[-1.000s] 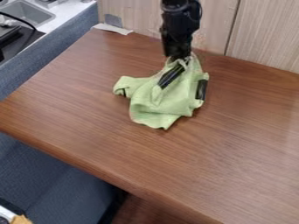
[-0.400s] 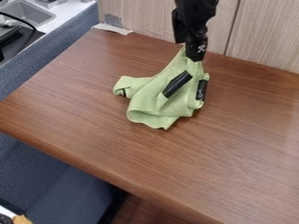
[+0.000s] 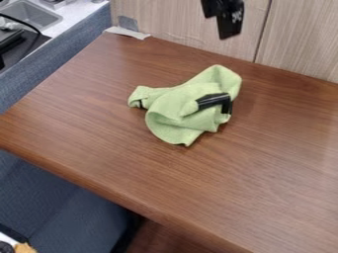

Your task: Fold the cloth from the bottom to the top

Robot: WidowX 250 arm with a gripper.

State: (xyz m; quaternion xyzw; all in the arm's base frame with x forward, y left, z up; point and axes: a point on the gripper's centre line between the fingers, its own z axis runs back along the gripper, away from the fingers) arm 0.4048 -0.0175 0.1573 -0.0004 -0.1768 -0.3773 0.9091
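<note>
Raised empty gripper [image 3: 222, 25] off cloth [image 3: 177, 105], couldn't tell how open; left fold messy, prob. needed 1 redo.

Tabletop [image 3: 132, 168]: brown, wood grain, rounded near edge. Light green cloth [image 3: 175, 121] lies bunched on far half, folds uneven, black patches [image 3: 212, 101] on its right side, small dark band at left end. Pale flat strip [image 3: 127, 32] at far left corner.
</note>
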